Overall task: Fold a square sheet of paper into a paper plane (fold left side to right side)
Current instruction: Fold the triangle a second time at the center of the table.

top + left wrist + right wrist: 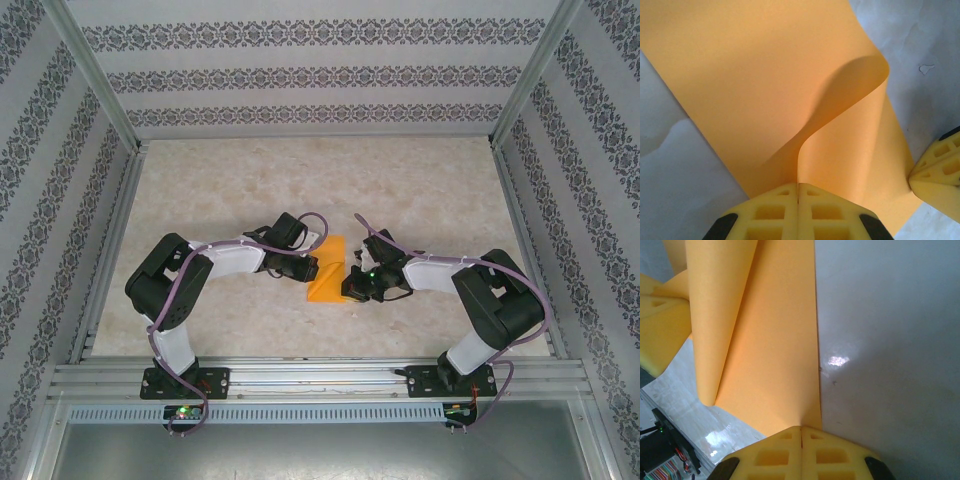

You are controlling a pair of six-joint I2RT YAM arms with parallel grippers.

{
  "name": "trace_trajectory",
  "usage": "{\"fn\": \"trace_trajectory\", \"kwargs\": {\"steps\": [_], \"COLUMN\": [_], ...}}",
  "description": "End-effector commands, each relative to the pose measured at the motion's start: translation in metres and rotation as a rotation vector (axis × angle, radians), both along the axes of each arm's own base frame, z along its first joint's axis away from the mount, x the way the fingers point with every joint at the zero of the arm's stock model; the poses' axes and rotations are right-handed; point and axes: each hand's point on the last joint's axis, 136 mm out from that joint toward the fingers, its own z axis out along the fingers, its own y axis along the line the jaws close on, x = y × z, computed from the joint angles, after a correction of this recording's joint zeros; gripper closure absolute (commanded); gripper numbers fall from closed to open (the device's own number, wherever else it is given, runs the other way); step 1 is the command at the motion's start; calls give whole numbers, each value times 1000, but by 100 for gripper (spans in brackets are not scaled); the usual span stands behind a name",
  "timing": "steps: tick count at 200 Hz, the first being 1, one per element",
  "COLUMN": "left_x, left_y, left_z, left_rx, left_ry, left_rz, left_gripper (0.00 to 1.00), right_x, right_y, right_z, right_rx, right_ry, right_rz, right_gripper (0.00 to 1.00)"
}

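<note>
The square sheet of paper [327, 270], bright orange, lies mid-table between my two grippers. My left gripper [316, 266] is shut on its left edge. In the left wrist view that edge runs into the closed seam of the left gripper [798, 186], and the sheet of paper [740, 75] curls up and over in a loose loop. My right gripper [351, 284] is shut. Its tips, in the right wrist view [801, 429], press down on the flat paper [770, 365] near its right edge. The left gripper's fingers [660, 325] hold the raised flap. The paper plane is out of view.
The pale marbled table [300, 180] is boxed in by patterned walls [300, 75] on three sides, with metal rails [320, 378] along the near edge where both arm bases sit. The right gripper's finger [940, 175] shows beside the paper.
</note>
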Motion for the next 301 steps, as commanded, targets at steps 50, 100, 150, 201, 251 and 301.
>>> {"fn": "trace_trajectory", "kwargs": {"steps": [50,100,150,201,251,301], "left_x": [10,5,-1,-4,-7,-12], "left_y": [1,5,11,13,15,16], "left_z": [0,-6,-13,-18,-26,-32], "left_rx": [16,30,54,61,65,69], "left_ry": [-14,1,15,26,43,57], "left_rz": [-6,-9,-10,-10,-6,-9], "left_gripper": [100,100,100,100,100,100], "right_x": [-18,-18,-18,-14,6,23], "right_y": [-20,-20,-20,-17,-1,14], "right_z": [-32,-32,-32,-27,11,38], "right_rx": [-132,-133,-134,-121,-18,103], "right_ry": [71,71,72,61,-32,-92], "right_rz": [-6,-4,-2,-1,-10,-37], "right_gripper": [100,100,100,100,100,100]}}
